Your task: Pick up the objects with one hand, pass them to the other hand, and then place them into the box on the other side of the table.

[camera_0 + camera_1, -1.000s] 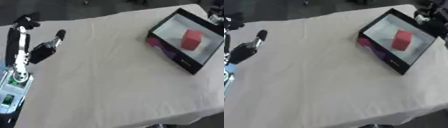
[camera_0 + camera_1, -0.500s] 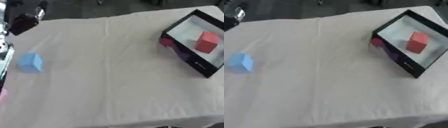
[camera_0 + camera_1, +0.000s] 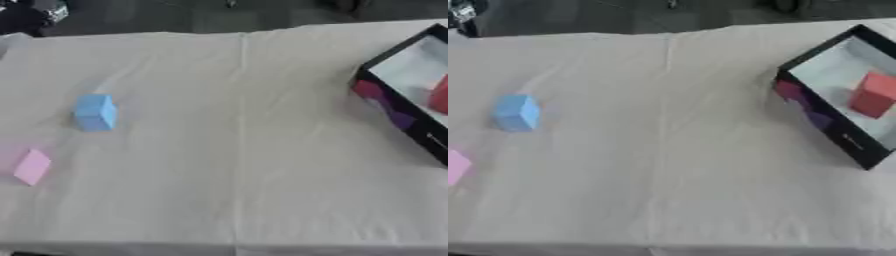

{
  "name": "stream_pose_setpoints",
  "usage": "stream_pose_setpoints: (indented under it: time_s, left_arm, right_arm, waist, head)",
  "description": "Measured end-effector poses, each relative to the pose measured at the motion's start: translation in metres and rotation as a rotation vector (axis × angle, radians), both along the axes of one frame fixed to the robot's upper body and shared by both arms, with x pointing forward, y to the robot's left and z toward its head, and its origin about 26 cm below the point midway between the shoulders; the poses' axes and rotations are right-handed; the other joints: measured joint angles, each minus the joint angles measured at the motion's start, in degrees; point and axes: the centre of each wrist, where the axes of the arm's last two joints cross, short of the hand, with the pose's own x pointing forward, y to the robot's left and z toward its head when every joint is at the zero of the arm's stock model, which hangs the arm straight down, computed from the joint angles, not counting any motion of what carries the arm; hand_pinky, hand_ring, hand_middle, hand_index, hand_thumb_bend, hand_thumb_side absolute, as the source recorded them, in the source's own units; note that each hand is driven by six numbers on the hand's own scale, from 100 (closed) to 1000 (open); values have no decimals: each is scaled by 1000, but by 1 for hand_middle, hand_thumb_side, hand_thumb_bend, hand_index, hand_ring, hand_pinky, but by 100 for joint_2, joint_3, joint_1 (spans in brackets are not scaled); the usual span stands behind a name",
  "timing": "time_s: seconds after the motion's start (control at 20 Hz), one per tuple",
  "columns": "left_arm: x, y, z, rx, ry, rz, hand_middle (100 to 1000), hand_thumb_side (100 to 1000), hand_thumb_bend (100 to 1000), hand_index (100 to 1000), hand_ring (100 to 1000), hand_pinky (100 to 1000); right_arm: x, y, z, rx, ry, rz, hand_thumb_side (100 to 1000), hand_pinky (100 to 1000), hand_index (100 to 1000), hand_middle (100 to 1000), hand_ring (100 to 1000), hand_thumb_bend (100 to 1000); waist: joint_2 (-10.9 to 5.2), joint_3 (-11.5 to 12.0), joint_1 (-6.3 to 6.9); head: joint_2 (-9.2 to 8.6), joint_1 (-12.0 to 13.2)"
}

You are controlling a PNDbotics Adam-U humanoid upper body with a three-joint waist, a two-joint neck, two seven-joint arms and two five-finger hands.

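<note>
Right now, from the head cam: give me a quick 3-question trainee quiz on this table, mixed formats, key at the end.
1. True or false: the red block lies inside the black box.
2. Multiple choice: which thing sits nearest the table's left edge? A) the blue block B) the pink block C) the black box
3. Fill in: the blue and pink blocks rest on a ____ tablecloth.

Key
1. True. It sits on the box's pale floor, at the table's right side.
2. B. The pink block lies left of and nearer than the blue one; they do not touch.
3. White (off-white).

Only the left robot hand shows, partly, in both views.
</note>
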Motion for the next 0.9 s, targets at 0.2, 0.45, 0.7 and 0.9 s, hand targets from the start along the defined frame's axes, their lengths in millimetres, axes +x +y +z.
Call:
stream_pose_setpoints:
  time_s: [0.2,0.45,0.7,0.9]
  left_arm:
    - [6,16,4,157,103,-82,747,424,702,848,789,817]
    - [9,32,-2,266,197,-103,765,295,799,856,821,831]
    - [14,44,-4,397,302,-130,763,110,861,819,827,828]
    - [19,49,-4,479,376,-158,754,100,863,800,820,824]
  right_arm:
    - [-1,0,-2,-2,6,0,373,1000,1000,1000,1000,100]
    - [-1,0,-2,-3,6,-1,383,1000,1000,1000,1000,100]
    - [-1,0,-3,-12,13,-5,392,1000,1000,1000,1000,100]
    - [-2,-1,-5,-20,21,-9,404,1000,1000,1000,1000,100]
  waist:
    - [0,-13,-8]
    - [1,-16,-3]
    - [4,-28,-34]
    - [17,-39,-67]
  head:
    - [-4,83]
    - [-5,107]
    - [-4,100]
    - [-20,103]
